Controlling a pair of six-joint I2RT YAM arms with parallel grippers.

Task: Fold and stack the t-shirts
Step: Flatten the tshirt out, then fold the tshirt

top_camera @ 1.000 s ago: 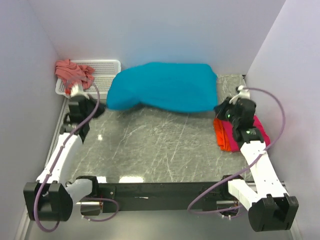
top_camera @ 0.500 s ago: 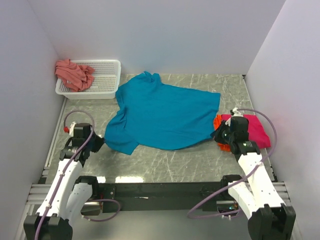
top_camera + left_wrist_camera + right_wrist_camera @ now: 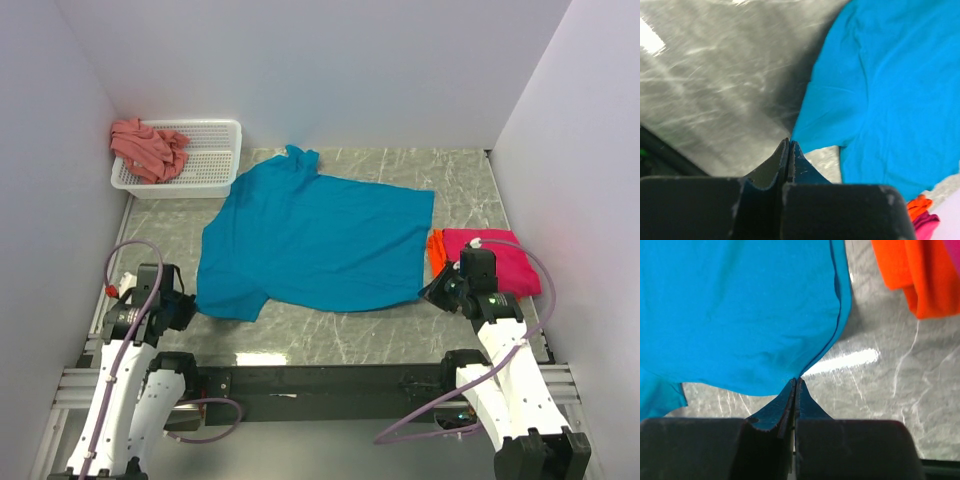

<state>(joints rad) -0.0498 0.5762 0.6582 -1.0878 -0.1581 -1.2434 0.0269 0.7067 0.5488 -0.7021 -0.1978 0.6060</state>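
The teal shirt (image 3: 315,240) lies spread flat across the middle of the table (image 3: 340,335), one far corner reaching close to the basket (image 3: 215,165). The left tool (image 3: 789,144) is pinched tight on the shirt's near left corner, with the cloth tip caught between its closed fingers. The right tool (image 3: 795,382) is likewise clamped on the near right corner of the hem. Both tools sit low at the near edge of the cloth. On the right side of the table the pink shirt (image 3: 505,262) lies folded on the orange shirt (image 3: 436,248), just beside the teal shirt's right edge. The salmon shirt (image 3: 145,148) is crumpled over the basket's left end.
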